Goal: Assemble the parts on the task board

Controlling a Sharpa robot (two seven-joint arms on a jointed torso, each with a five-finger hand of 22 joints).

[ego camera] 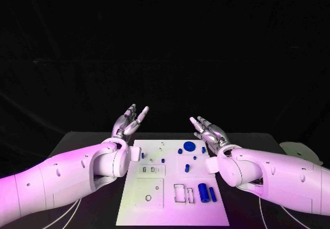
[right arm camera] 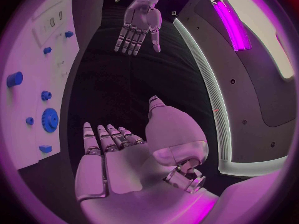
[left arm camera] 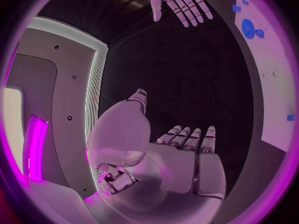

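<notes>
Flanking the task board (ego camera: 148, 202), both empty hands (ego camera: 130, 121) hover above it.

A black table (ego camera: 96, 143) stands before a black backdrop (ego camera: 165, 57), with a pale object (ego camera: 300, 151) lying near the table's right edge.

Dim all round, black above and behind the surface (ego camera: 89, 141). Brightest on the white task board (ego camera: 148, 210) and the near arms, lit from above and in front in coloured light. Fades toward the raised left hand (ego camera: 130, 121) and right hand (ego camera: 208, 130), with soft sheen on their metal. Shadow lies faint under both forearms. Bends straight edges hard in both wrist views, darkening to a vignette at the circle's rim. Glares at a glowing strip (right arm camera: 231, 22), blown out to near white.
</notes>
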